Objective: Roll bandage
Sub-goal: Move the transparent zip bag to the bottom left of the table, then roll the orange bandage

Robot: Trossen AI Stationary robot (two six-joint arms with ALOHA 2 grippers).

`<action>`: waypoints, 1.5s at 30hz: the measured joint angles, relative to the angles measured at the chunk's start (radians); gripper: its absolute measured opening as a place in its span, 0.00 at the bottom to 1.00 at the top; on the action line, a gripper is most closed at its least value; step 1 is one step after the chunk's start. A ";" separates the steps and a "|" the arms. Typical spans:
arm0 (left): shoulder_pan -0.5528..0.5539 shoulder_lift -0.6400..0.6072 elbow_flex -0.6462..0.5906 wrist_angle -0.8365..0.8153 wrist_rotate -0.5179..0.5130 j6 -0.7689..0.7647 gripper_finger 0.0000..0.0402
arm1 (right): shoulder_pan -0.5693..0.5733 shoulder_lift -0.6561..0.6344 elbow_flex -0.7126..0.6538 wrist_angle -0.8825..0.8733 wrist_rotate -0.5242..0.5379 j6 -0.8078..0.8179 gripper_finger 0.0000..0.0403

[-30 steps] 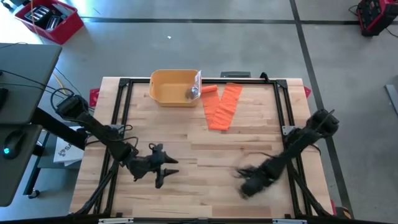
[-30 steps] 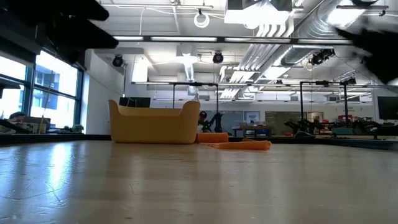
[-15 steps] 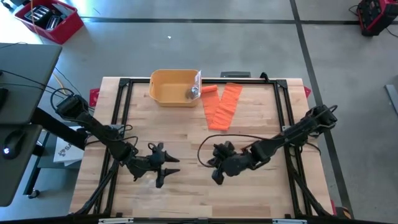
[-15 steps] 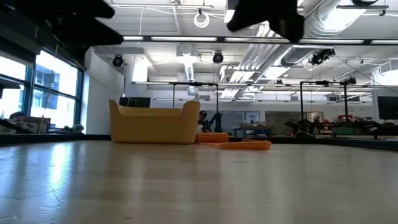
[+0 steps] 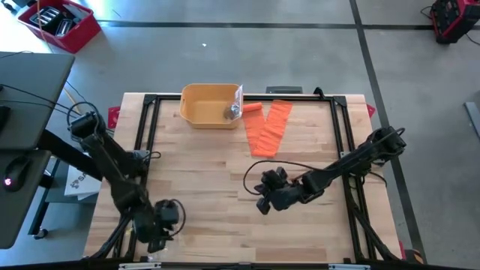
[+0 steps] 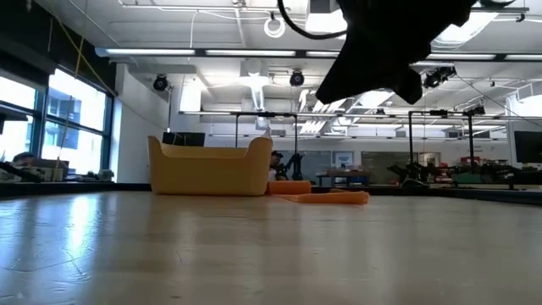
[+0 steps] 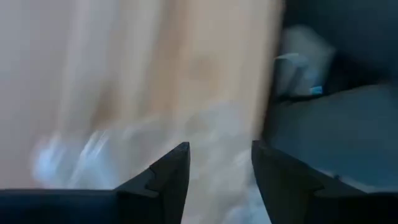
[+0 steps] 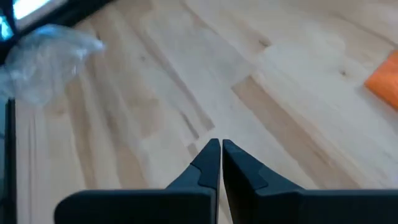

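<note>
Two end effectors over the worktop (image 5: 225, 161), neither touching the bandage (image 5: 269, 128).
My right end effector (image 5: 262, 193) is clenched mid-worktop; my left end effector (image 5: 161, 225), fingers apart and blurred, hangs at the near-left edge. Bandage lies unrolled beside the bin (image 5: 207, 106).

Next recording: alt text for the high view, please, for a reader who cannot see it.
Seen from above, an unrolled orange bandage lies flat at the far side of a wooden table, beside a yellow bin. The right gripper hovers shut over the table's middle, short of the bandage. The left gripper is at the near left corner, touching nothing.
</note>
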 joint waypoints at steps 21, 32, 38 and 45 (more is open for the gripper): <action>0.275 -0.041 -0.069 -0.484 -0.429 -0.144 0.33 | -0.071 -0.034 -0.046 0.158 0.052 -0.177 0.02; 0.320 -0.210 -0.036 -0.334 -0.810 0.188 0.33 | -0.714 -0.089 -0.043 0.046 -0.420 -0.615 0.25; 0.354 -0.191 -0.036 -0.291 -0.952 0.307 0.33 | -0.978 0.027 -0.046 0.134 -0.553 -0.853 0.32; 0.417 -0.130 -0.036 -0.295 -0.994 0.327 0.33 | -1.155 0.142 -0.045 0.264 -0.754 -0.831 0.32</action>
